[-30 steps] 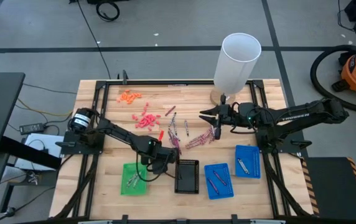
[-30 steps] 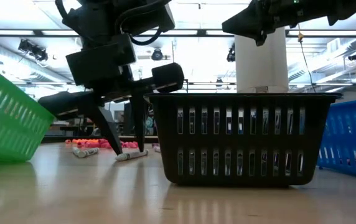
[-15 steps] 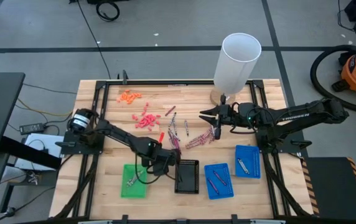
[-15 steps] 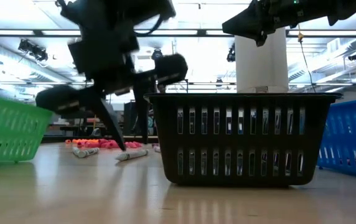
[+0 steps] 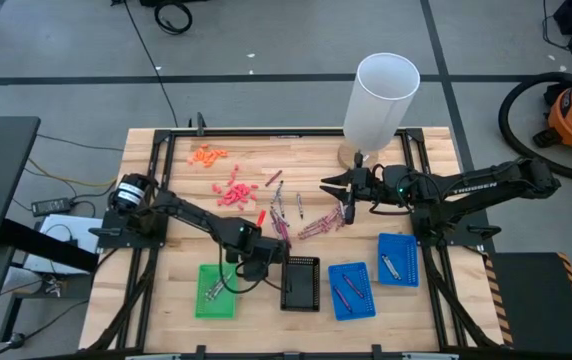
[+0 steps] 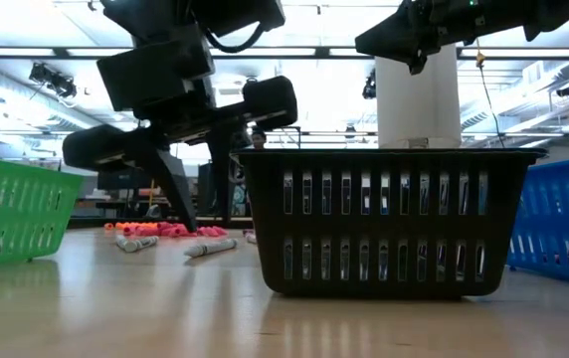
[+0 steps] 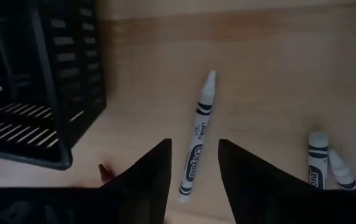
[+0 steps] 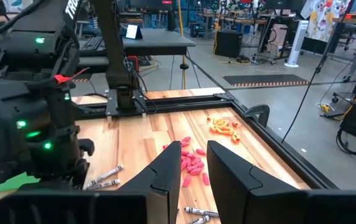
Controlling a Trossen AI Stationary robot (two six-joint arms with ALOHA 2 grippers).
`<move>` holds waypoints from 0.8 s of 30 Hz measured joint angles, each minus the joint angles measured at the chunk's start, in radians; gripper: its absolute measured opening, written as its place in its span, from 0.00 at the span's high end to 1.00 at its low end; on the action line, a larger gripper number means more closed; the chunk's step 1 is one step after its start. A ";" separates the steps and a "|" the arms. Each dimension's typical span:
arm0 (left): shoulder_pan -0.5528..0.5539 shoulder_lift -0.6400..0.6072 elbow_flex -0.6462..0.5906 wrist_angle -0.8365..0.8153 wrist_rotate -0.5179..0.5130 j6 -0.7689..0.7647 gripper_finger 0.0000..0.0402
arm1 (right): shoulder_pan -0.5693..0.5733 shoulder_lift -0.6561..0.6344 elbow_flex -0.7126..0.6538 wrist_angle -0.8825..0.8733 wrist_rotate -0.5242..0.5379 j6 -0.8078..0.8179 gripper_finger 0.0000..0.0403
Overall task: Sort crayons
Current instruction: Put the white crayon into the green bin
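Observation:
My left gripper [image 5: 260,256] is open and points down, its fingers [image 7: 147,174] standing a little above the table on either side of a silvery-grey crayon [image 7: 198,140], which lies flat just left of the black tray [image 5: 300,283]. The low view shows the crayon [image 6: 210,247] below the fingertips, untouched. More grey and maroon crayons [image 5: 288,215] lie mid-table, and a pinkish-red heap [image 5: 231,192] lies farther back. My right gripper [image 5: 344,203] hovers open and empty above crayons [image 5: 316,228] at mid-right.
A green tray [image 5: 216,290] lies flat left of the black one; two blue trays [image 5: 351,290] [image 5: 398,260] holding crayons lie to its right. A tall white cylinder [image 5: 378,100] stands at the back right. Orange crayons [image 5: 208,154] lie at the far left.
The green tray, tipped up on one side a second ago, has dropped back flat on the table. My left gripper has risen a little, still open, over the grey crayon, which has stayed in place. My right arm has kept still.

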 joint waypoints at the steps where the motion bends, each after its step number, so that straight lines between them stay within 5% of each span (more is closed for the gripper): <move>1: 0.006 0.001 0.000 0.000 0.015 0.009 0.65 | 0.000 0.000 0.000 0.000 0.000 0.000 0.78; 24: 0.064 0.059 0.087 -0.098 0.161 0.160 0.65 | 0.000 0.000 -0.001 -0.029 0.001 0.030 0.78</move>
